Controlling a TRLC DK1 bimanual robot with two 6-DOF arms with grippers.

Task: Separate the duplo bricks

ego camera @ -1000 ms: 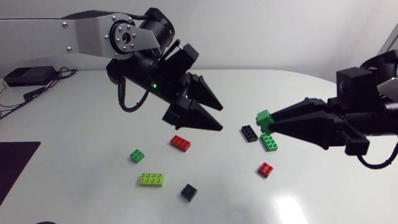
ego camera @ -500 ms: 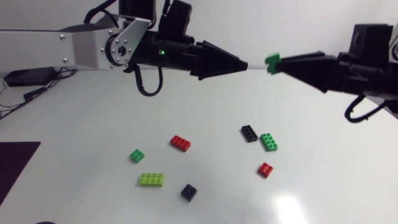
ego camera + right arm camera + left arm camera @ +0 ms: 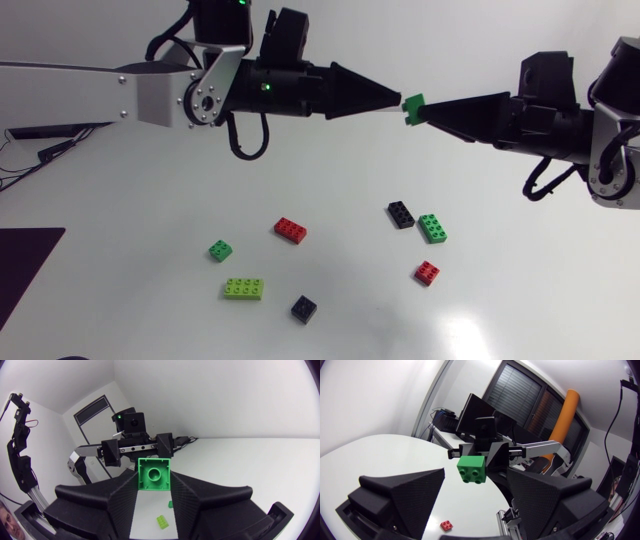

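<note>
High above the table, my right gripper [image 3: 428,112] is shut on a small green duplo brick [image 3: 412,108]. The right wrist view shows that brick [image 3: 154,474] pinched between the fingertips of the right gripper [image 3: 154,481], with its hollow underside facing the camera. My left gripper [image 3: 398,100] points at it from the other side, tip to tip. In the left wrist view the green brick [image 3: 471,469] hangs in the gap of the open left gripper [image 3: 476,479], with space on both sides, and neither of the fingers [image 3: 405,495] touches it.
Loose bricks lie on the white table [image 3: 120,200] below: a red one [image 3: 290,230], a small green one [image 3: 220,250], a lime one [image 3: 244,289], two black ones [image 3: 303,308] [image 3: 400,214], a green one [image 3: 432,228] and a small red one [image 3: 427,272].
Both arms rose a little higher over the table. The right gripper carried the green brick up and leftward until it met the left gripper's tips.
</note>
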